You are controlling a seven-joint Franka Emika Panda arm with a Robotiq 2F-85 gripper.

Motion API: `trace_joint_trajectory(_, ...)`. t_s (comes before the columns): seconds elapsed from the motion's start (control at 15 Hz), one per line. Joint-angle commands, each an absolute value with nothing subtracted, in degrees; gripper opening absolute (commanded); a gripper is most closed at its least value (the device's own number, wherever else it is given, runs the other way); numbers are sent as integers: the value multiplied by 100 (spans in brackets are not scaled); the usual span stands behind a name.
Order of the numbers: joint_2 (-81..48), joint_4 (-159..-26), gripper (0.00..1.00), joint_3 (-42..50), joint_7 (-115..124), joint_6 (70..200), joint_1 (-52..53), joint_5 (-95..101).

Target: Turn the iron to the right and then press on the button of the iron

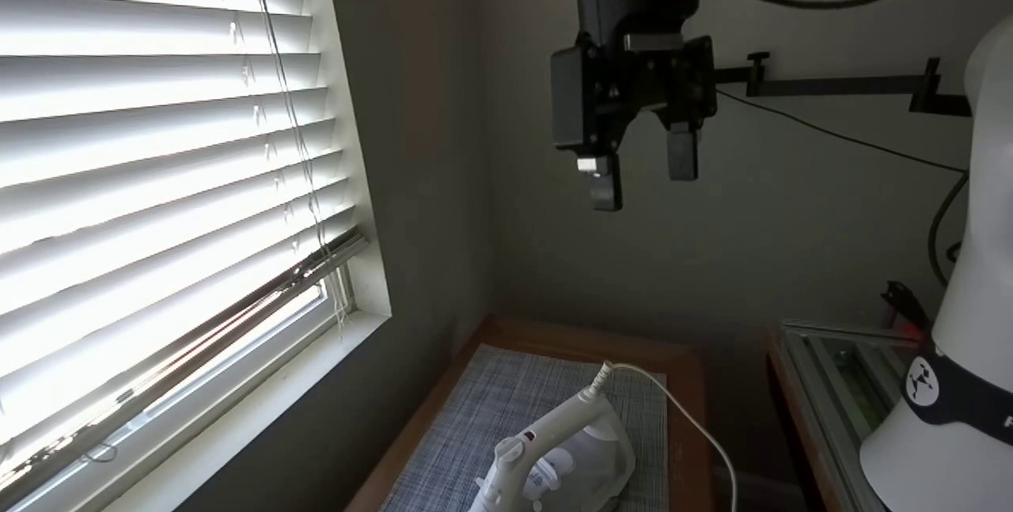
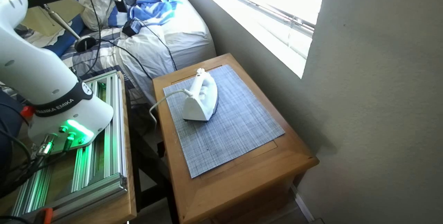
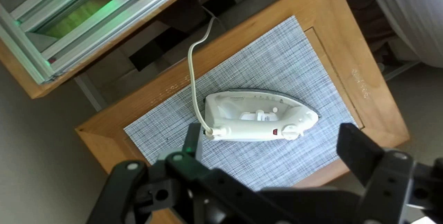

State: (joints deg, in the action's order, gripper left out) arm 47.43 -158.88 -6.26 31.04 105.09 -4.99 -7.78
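The white iron lies soleplate down on a grey woven mat; it also shows in an exterior view and in the wrist view. In the wrist view its nose points right. A round white knob and a small red window sit on the front of its handle. Its thin cord leaves the handle's rear and hangs over the table edge. My gripper is open and empty, high above the table and apart from the iron. It also shows in an exterior view and the wrist view.
The mat lies on a wooden table beside a wall and a window with blinds. My base stands on a metal frame across a gap from the table. A bed stands beyond the table's far end.
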Motion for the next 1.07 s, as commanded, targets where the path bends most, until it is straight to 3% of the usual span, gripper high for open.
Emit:
trace_joint_trajectory(0.0,4234,-15888,100,-839,3625,11113,-629,-1170)
trace_joint_trajectory(0.67,2869,-15884,100,-777,4333,11736,-482,-1045)
trace_joint_trajectory(0.73,3266,-15882,100,-806,4471,11624,-473,-1012)
trace_joint_trajectory(1.0,2903,-15874,100,-773,4443,11637,-455,-1008)
